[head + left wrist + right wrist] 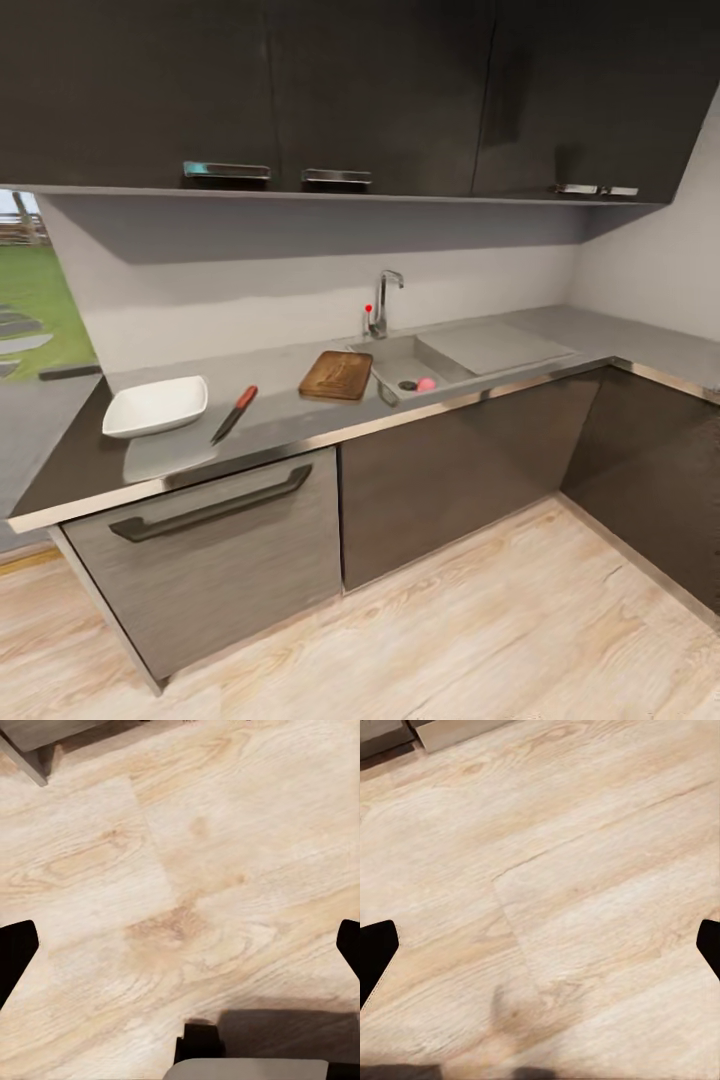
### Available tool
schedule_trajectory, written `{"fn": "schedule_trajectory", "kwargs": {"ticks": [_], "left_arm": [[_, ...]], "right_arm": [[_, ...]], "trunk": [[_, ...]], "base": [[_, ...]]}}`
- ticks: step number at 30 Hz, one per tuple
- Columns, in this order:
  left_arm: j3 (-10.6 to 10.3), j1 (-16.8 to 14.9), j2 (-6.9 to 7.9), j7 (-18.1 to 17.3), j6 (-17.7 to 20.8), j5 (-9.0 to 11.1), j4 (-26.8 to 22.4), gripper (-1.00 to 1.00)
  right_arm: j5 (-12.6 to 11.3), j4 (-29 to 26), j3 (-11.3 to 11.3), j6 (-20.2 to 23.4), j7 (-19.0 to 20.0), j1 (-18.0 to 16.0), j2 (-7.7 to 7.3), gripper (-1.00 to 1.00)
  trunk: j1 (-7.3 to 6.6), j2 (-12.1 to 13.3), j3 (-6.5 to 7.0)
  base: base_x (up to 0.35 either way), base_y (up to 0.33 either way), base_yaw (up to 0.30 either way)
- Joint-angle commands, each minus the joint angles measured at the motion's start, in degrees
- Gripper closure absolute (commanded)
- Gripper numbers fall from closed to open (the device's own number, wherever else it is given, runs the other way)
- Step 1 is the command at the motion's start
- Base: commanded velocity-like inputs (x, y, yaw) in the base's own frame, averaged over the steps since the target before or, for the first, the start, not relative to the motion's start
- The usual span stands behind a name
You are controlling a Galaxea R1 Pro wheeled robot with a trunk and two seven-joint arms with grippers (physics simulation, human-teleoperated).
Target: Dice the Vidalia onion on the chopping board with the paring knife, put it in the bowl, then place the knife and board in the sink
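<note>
The onion [427, 384] is a small round pink bulb lying in the sink [395, 356], near the basin's front edge and just beside a dark drain. The grey steel sink has a flat drainboard [495, 346] toward the counter's right corner and a chrome tap [382, 303] with a red-tipped knob at the back edge. The brown board [337, 375] lies flat on the counter [270, 425], touching the sink's left edge. Further left, the knife [234, 414] rests with its red handle toward the wall, and the white square bowl [155, 406] sits near the counter's left end, apart from the knife. Open counter runs along the metallic front edge, with bare wood floor [480, 640] before the dark cabinets. Each wrist view looks down at that floor; the left fingers [15, 952] and the right fingers [376, 949] are spread wide, holding nothing.
</note>
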Motion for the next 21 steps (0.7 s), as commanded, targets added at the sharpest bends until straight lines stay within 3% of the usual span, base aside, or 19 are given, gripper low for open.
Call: {"fn": "schedule_trajectory", "kwargs": {"ticks": [1,12,21], "left_arm": [[0.02,0.01,0.00,-0.05,-0.14,0.10,-0.02,-1.00],[-0.04,0.01,-0.07,-0.06,-0.15,0.08,0.02,-1.00],[-0.11,0.01,-0.17,0.03,-0.15,0.08,0.39,-1.00]], "right_arm": [[-0.03,0.03,-0.03,-0.17,0.00,-0.03,0.02,-1.00],[-0.05,-0.03,-0.02,-0.17,0.00,-0.03,0.04,-1.00],[-0.02,-0.04,0.03,-0.23,0.00,-0.03,0.07,-1.00]], "trunk": [[0.00,-0.03,-0.05],[0.00,-0.03,-0.18],[0.00,-0.03,-0.19]], "base": [[0.000,0.313,-0.247],[0.000,0.312,-0.211],[0.000,0.053,-0.010]]}}
